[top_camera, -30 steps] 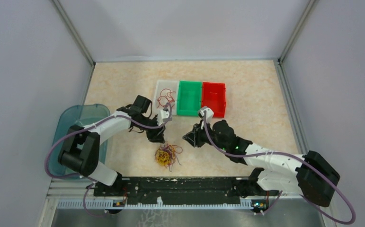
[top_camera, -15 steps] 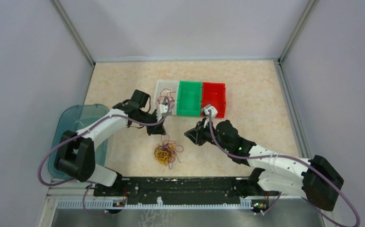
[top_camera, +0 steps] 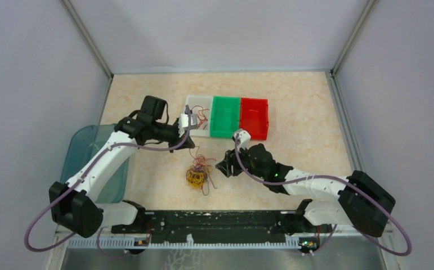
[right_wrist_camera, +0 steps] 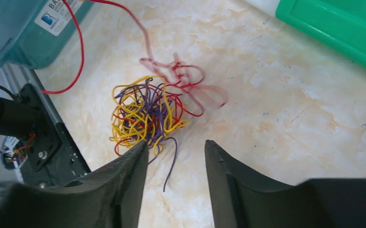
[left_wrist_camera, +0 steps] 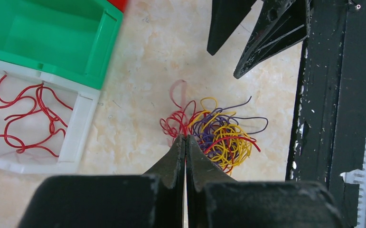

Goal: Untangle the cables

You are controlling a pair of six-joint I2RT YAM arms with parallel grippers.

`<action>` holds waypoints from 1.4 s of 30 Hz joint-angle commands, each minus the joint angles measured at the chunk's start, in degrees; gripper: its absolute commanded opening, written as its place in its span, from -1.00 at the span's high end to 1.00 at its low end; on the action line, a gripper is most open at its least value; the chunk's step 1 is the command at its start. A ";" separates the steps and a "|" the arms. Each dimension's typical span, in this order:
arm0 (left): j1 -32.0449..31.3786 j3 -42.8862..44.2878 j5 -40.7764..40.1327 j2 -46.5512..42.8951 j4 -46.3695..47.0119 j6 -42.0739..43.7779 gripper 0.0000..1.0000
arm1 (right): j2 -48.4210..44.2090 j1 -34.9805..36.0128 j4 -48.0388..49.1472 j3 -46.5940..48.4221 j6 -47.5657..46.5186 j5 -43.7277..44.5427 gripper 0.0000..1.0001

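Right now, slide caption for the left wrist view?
Left gripper shut on a red cable over the red-yellow-purple tangle; white bin holds another red cable.

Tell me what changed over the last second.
The left gripper shut its fingers on a red cable and pulled away toward the white bin, drawing it out of the tangle, which stretched after it. The right gripper, open, edged nearer the tangle. The bins stayed put.

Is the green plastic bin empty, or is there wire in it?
Empty. From overhead, the rectangular green plastic bin shows only its bare green floor; the part seen from the left wrist holds no wire either.
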 commanded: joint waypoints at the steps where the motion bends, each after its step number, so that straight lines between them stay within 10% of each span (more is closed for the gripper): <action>1: -0.33 0.88 1.61 -2.69 -2.93 -0.02 1.00 | 0.43 0.00 7.53 1.51 -1.37 -0.24 -0.08; 15: -0.38 11.14 8.05 -6.01 -2.99 -8.83 1.00 | 12.18 4.18 21.50 14.48 -10.02 -4.09 -0.44; 26: -0.38 18.55 6.79 -8.27 -0.53 -12.62 1.00 | 18.65 5.09 29.96 12.43 -4.32 -4.19 0.24; 42: -0.41 22.20 -2.64 -15.04 14.18 -11.73 1.00 | 15.80 6.38 39.83 -5.37 2.63 2.84 0.52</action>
